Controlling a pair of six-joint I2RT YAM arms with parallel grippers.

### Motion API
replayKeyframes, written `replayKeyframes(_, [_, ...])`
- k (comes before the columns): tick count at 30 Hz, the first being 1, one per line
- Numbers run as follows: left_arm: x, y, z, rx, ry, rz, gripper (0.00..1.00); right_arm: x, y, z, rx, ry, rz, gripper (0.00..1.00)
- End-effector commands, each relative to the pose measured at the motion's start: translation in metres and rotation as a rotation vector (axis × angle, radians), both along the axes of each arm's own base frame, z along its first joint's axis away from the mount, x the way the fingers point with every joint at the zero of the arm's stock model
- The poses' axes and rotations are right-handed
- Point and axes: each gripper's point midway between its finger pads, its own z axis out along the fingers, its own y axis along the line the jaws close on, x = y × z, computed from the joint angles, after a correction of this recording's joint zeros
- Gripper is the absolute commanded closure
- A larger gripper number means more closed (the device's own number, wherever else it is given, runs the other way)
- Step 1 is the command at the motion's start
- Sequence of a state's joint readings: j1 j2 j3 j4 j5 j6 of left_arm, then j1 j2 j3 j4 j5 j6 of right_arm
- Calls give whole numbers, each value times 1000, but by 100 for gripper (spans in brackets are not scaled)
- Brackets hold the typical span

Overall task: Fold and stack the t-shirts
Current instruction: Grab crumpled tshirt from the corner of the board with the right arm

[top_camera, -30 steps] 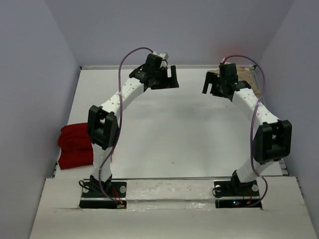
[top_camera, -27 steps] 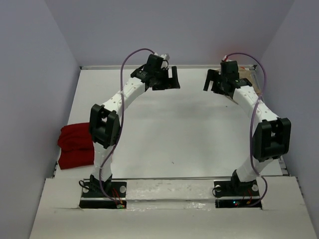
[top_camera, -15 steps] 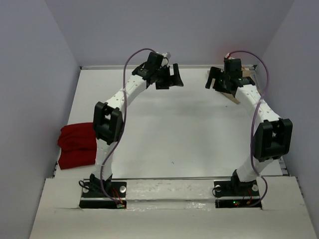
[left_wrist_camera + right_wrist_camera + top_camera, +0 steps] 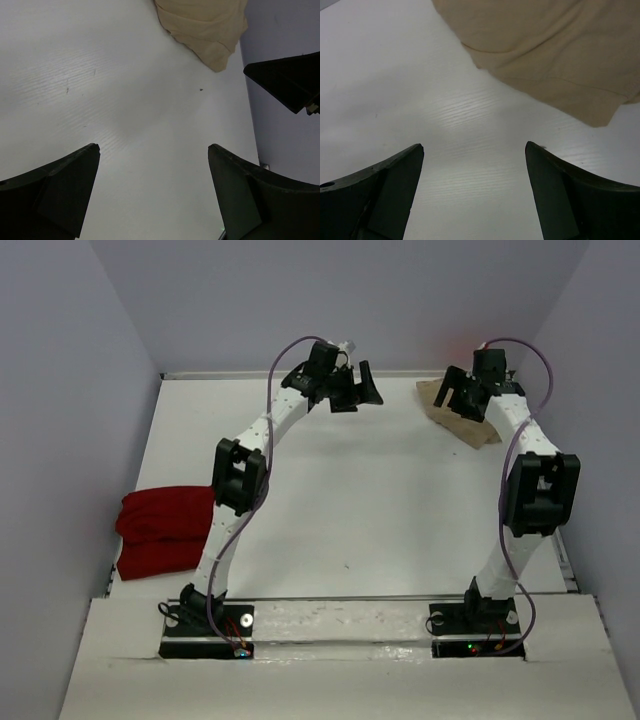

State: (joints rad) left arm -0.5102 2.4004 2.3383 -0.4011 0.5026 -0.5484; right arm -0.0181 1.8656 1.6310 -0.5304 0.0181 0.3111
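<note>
hovering over the far end of the white counter [image 4: 380,510], both my arms reach toward the back wall. my left gripper [image 4: 352,390] hangs above bare counter near the middle of the far edge, jaws wide apart with nothing between them. my right gripper [image 4: 462,395] is just as wide apart and holds nothing; it sits above the near edge of the tan shirt [image 4: 555,50]. that shirt lies crumpled in the far right corner (from my right wrist i see a hemmed edge and soft folds, well ahead of my fingers [image 4: 380,190], not touching them). from my left wrist the same shirt shows off at the top, with bare counter between it and me. the red shirt [image 4: 160,530] lies bunched in thick folds at the near left edge of the counter, beside my left arm's lower link, well apart from both grippers.
</note>
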Motion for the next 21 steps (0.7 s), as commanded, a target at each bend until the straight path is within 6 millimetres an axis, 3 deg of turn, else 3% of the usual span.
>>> replayKeyframes(1, [-7,-12,22,-79,-11,-53,1,24,-27,11,74,-39,-26,13])
replayKeyframes(6, [-12,-7,15,-47,-14,-53,1,33,-57,4,53,-14,-65,13])
replayKeyframes(7, [-15,-8,14,-49,-7,-58,1,34,-74,-3,44,8,-103,13])
replayKeyframes(13, [-40,-8,-8,2,30,-88,1,36,-116,-18,41,43,-167,13])
replayKeyframes(17, [-49,-4,-12,19,31,-87,1,34,-128,-29,14,71,-199,13])
replayKeyframes(21, [-50,-3,-10,28,14,-89,1,29,-162,-35,34,86,-250,13])
